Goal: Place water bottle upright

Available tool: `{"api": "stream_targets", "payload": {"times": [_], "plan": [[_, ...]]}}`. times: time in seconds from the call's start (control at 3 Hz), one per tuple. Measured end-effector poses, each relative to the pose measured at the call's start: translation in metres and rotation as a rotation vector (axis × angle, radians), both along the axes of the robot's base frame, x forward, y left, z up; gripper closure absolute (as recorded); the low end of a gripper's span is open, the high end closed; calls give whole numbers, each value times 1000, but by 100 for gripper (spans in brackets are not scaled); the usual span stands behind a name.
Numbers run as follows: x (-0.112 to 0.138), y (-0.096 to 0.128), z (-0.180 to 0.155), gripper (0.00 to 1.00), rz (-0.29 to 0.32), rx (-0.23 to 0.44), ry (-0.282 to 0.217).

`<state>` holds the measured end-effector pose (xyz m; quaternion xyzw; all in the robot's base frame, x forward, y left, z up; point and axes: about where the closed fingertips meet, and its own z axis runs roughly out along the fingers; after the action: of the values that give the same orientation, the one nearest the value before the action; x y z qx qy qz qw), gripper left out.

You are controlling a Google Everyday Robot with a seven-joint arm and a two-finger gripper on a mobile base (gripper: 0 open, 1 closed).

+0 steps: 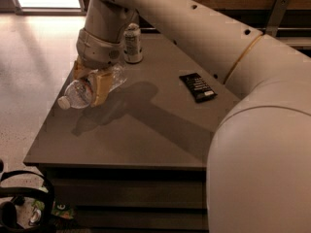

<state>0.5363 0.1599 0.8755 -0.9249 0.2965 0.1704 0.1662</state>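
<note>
The water bottle point(80, 92) is clear plastic with a white cap pointing left and slightly down. It lies nearly on its side, held in the air above the left part of the grey table point(136, 135). Its shadow falls on the tabletop below it. My gripper point(91, 84) hangs from the beige arm at the upper left and is shut on the bottle's middle, with tan fingers point(100, 87) on either side of it. The bottle's label is hidden by the fingers.
A short metal drink can point(132, 43) stands upright at the table's far edge, just behind the gripper. A black flat packet point(197, 87) lies right of centre. My arm's bulk covers the right side. The floor lies to the left.
</note>
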Motion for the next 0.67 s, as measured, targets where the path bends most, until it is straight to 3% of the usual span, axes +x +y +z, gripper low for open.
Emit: {"api": "stream_targets", "payload": {"times": [0.33, 0.67], "plan": [[7, -26, 25, 100, -115, 37, 34], [-3, -52, 44, 100, -212, 118, 89]]}}
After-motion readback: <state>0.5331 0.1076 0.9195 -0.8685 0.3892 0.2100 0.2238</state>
